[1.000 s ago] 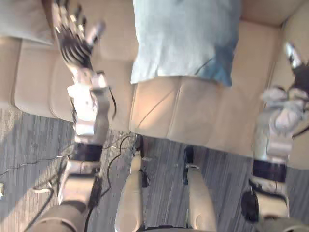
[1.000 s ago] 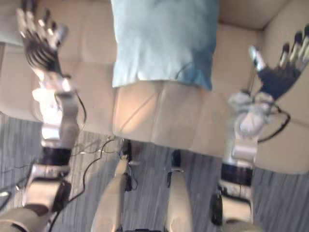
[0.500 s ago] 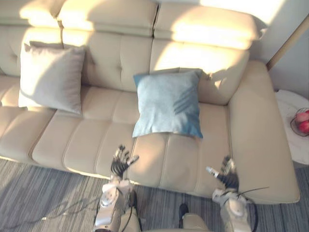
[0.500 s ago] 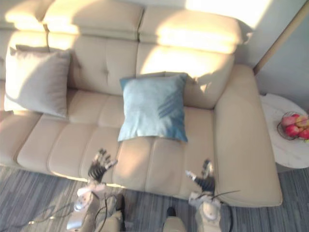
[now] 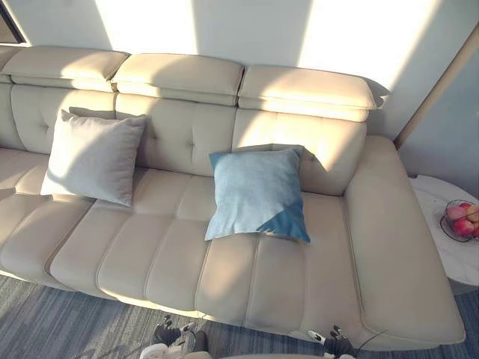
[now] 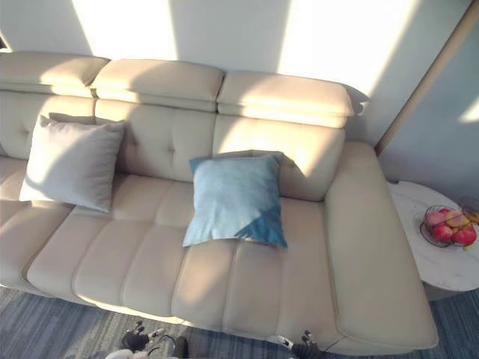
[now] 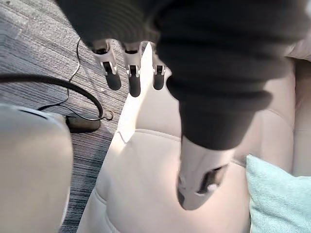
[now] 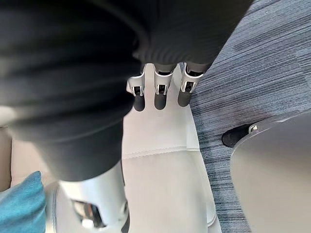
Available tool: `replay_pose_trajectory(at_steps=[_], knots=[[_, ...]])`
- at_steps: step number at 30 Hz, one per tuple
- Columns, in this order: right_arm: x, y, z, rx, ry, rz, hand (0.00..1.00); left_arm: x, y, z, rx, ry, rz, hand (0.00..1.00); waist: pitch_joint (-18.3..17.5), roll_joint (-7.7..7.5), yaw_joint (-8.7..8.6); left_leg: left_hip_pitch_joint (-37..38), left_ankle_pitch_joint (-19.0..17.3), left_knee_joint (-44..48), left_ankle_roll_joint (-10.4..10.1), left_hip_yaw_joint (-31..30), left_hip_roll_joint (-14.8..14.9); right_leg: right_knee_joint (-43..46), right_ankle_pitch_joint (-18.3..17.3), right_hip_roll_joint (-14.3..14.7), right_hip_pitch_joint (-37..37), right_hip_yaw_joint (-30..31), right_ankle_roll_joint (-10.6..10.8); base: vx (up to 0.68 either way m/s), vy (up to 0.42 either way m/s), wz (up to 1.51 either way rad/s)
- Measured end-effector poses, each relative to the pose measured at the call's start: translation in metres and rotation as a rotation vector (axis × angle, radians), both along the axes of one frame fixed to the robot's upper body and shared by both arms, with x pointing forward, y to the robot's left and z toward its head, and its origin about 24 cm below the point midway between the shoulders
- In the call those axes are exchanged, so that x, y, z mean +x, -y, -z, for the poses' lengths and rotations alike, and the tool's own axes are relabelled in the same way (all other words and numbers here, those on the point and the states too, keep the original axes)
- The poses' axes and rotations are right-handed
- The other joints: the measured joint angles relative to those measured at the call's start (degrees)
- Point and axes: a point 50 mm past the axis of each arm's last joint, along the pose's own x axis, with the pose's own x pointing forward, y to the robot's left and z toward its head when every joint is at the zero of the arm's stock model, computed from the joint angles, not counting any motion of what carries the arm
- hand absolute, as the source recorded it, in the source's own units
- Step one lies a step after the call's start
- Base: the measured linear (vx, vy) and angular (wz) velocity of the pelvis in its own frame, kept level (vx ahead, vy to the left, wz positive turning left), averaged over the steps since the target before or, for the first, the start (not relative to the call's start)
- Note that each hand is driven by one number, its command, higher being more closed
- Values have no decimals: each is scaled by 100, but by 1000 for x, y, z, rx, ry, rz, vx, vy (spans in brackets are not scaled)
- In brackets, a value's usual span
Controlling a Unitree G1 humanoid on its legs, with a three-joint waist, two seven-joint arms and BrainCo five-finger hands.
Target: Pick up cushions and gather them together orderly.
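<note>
**A:** You've got the better spot. Where are the cushions?

**B:** Both are on the beige leather sofa. The light blue square cushion leans against the backrest, a little right of the middle, with its bottom edge on the seat. The pale grey square cushion leans on the backrest too, over toward the robot's left. It's well apart from the blue one, with bare seat between them.

**A:** And the robot's hands?

**B:** They're low down by the sofa's front edge, well apart from both cushions. The left hand is open. Its wrist camera shows the fingers straight in a row with the thumb apart. They sit over the front of the seat, where it meets the grey striped carpet. A corner of the blue cushion shows past the thumb.

**A:** The right one?

**B:** The right hand is much the same. Its fingers are straight and relaxed, holding nothing, above the front of the seat toward the sofa's right end.

**A:** Anything else about?

**B:** A round white side table stands just beside the sofa's right arm, with a wire bowl of red fruit on it.
</note>
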Motion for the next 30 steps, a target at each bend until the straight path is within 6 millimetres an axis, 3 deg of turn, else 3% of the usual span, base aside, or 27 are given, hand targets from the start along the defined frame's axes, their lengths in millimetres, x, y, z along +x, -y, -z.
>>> replay_pose_trajectory(at_steps=[5,8,11,13,15,18,20,21,22,24,25,26,27,28,30], knots=[[9,1,-1,-2,9,-10,0,1,0,0,5,-5,11,0,24,-13,-5,16,-17,0,-12,47,-2,7,4,2,-6,66,-1,32,-3,-7],[26,-3,-4,1,37,-37,0,10,3,-1,5,16,17,0,183,-60,22,62,-33,34,-6,270,18,195,24,9,-174,260,20,-6,12,-32],[55,-11,-14,-10,119,-101,0,31,12,-5,1,54,56,0,442,-27,36,-132,-61,184,49,446,146,925,180,104,-740,258,70,-74,4,-32],[63,-13,-19,-23,153,-121,0,49,24,-10,-6,88,114,0,455,-20,55,-464,-244,605,242,467,218,1174,347,92,-999,191,155,-106,16,0],[70,-19,-22,-16,183,-127,0,65,30,-17,1,151,151,0,511,-13,78,-612,-317,932,311,367,278,2823,-262,-34,-1223,59,105,-65,-22,24],[71,-24,-22,-14,184,-160,0,83,28,-29,25,228,171,0,385,-186,158,-1092,-307,1450,302,163,185,4085,-478,-323,-1049,45,245,-94,-95,34],[80,-25,-26,-27,202,-185,0,87,27,-32,30,245,166,0,345,-250,252,-1478,-293,1843,287,121,214,3803,-499,-339,-755,190,268,-198,-214,12],[85,-22,-28,-43,211,-197,0,87,32,-31,20,243,162,0,381,-149,315,-1699,-241,2057,248,61,303,3242,-936,-164,-518,188,303,-287,-290,3],[84,-18,-28,-56,209,-190,0,83,39,-29,4,234,153,0,342,30,346,-1796,-148,2053,153,8,433,2754,-1184,-55,-331,11,268,-367,-337,0],[83,-15,-28,-71,204,-183,0,72,51,-22,-16,198,178,0,288,200,438,-1929,206,1920,125,-1,627,2242,-1510,156,-157,-328,104,-385,-286,11],[83,-14,-28,-77,202,-180,0,66,58,-18,-31,173,203,0,334,341,423,-1950,820,1527,140,-5,718,2137,-1547,356,-181,-463,12,-426,-240,51],[81,-13,-27,-80,194,-178,0,66,63,-18,-39,171,223,0,356,383,354,-1920,1433,1081,147,-6,734,2093,-1491,437,-221,-583,-66,-531,-228,79],[77,-12,-25,-83,175,-172,0,69,66,-19,-44,175,230,0,447,348,284,-1908,1720,901,-34,11,717,1982,-1441,463,-204,-840,-197,-406,-150,54],[75,-12,-22,-80,153,-161,0,71,64,-19,-45,180,217,0,512,284,332,-1852,1016,1380,-217,69,682,1958,-1359,429,-267,-1019,-464,-369,-133,22],[74,-9,-22,-82,150,-137,0,72,61,-20,-42,185,197,0,535,211,338,-1861,-124,2452,30,74,490,1917,-1294,281,-421,-1046,-550,-326,-77,-27]])
